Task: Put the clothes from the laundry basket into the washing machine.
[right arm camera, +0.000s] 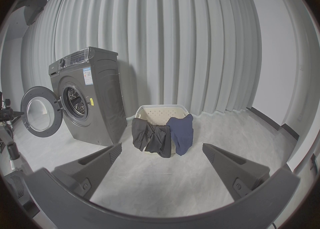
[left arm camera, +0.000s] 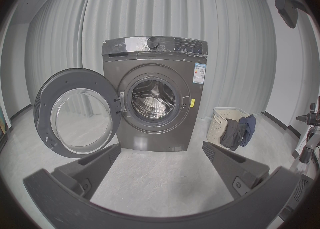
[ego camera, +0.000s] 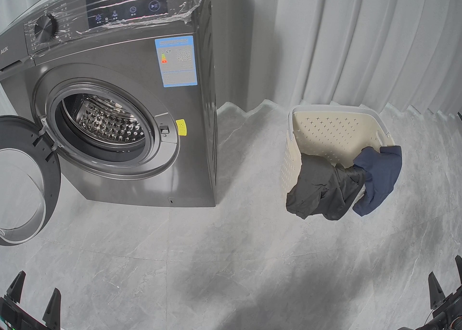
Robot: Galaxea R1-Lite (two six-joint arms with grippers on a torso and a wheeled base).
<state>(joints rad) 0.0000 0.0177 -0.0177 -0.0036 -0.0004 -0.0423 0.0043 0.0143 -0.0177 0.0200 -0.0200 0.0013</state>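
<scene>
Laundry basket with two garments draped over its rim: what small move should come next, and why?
Probably reach the right hand toward the dark grey garment on the laundry basket rim: that hand is open, empty and on the basket's side, and the washing machine door already stands open.

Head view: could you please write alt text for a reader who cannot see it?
A grey washing machine stands with its door swung open; to its right a cream laundry basket has a dark grey garment and a navy garment draped over its rim.
</scene>
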